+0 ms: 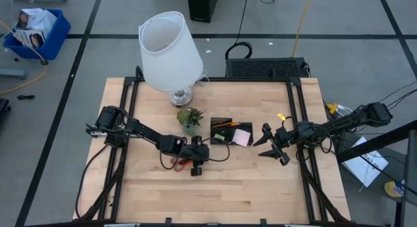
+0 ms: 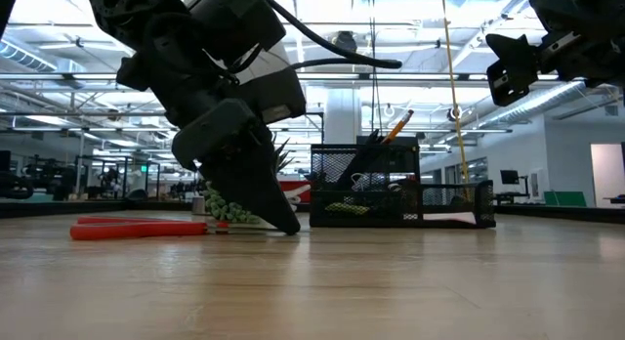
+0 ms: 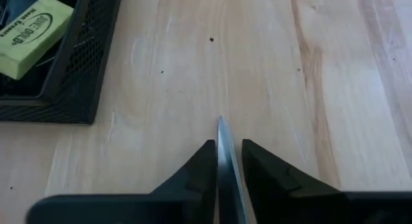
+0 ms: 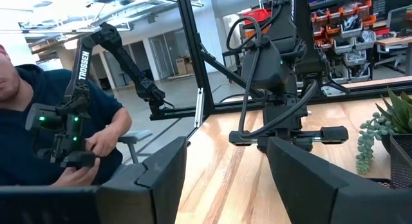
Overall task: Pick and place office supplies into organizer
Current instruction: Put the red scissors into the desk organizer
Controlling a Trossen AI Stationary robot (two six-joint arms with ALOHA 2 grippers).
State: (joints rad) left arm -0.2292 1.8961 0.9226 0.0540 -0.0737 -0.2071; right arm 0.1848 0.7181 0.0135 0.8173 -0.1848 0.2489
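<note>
The red-handled scissors lie flat on the wooden table, handles toward the left edge. My left gripper stands over their blade end, shut on them. The black mesh organizer sits just beyond, holding orange and black pens, a pink sticky-note pad and a yellow-green eraser. My right gripper hangs open above the table, to the right of the organizer, touching nothing. My left gripper pinches the scissors' closed blades between its two fingers, a short way back from the tip. The fingers come down from above at a slant and lie along the blades. The scissors rest on the table, handles trailing behind.
A white-shaded lamp stands at the far left of the table, with a small green plant between it and the organizer. Bare wood lies along the near side. A person sits off the near side of the table holding a controller.
</note>
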